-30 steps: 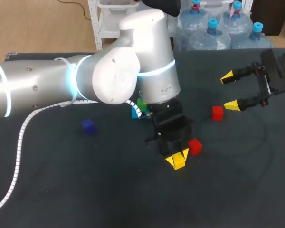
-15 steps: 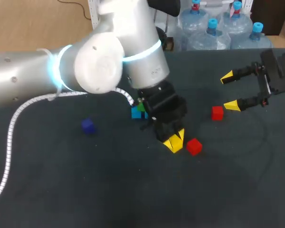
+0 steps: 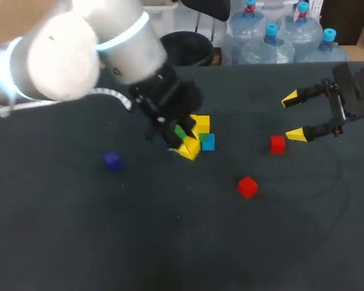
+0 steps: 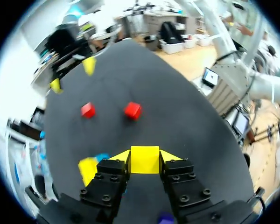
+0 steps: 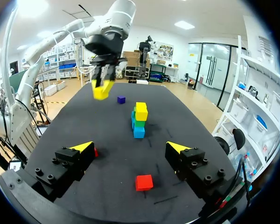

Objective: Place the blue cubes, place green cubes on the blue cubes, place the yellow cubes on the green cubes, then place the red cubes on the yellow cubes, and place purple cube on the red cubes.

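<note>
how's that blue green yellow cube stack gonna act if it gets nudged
The stack of blue, green and yellow cubes is low and wide, nothing visibly joining its layers, so a nudge would probably shift its cubes rather than topple it all. The top yellow cube looks slightly offset, so likely falls first. The cubes look rigid, probably light.

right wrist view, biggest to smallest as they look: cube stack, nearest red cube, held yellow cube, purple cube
1. cube stack
2. nearest red cube and held yellow cube: look alike
3. purple cube, smallest, but farthest from the camera
</note>
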You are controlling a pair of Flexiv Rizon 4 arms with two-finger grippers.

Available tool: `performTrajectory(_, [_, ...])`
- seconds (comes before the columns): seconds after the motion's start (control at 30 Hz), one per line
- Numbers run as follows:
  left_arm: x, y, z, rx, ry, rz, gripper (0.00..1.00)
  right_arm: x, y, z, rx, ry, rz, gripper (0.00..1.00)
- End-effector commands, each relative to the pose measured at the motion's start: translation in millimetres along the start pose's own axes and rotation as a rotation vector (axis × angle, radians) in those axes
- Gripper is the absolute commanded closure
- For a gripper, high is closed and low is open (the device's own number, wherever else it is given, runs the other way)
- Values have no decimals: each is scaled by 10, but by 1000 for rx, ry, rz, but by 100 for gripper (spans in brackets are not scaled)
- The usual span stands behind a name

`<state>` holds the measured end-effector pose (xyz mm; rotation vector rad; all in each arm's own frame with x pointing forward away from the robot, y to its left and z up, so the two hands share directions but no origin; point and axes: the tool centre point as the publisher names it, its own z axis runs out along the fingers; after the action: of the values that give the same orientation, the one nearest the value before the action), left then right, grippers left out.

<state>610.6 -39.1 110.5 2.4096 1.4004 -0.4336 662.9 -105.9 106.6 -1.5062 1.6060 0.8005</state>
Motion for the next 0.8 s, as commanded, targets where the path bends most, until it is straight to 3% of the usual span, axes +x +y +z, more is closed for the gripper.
performTrajectory(0.03, [215, 5, -263, -199, 44, -182, 100, 2, 1, 5, 1, -1, -1, 0])
performTrajectory(0.3, [545, 135, -458, -278, 37, -313, 100, 2, 1, 5, 1, -1, -1, 0])
performTrajectory(0.8, [770, 410, -247, -253, 107, -412, 100, 2, 1, 5, 1, -1, -1, 0])
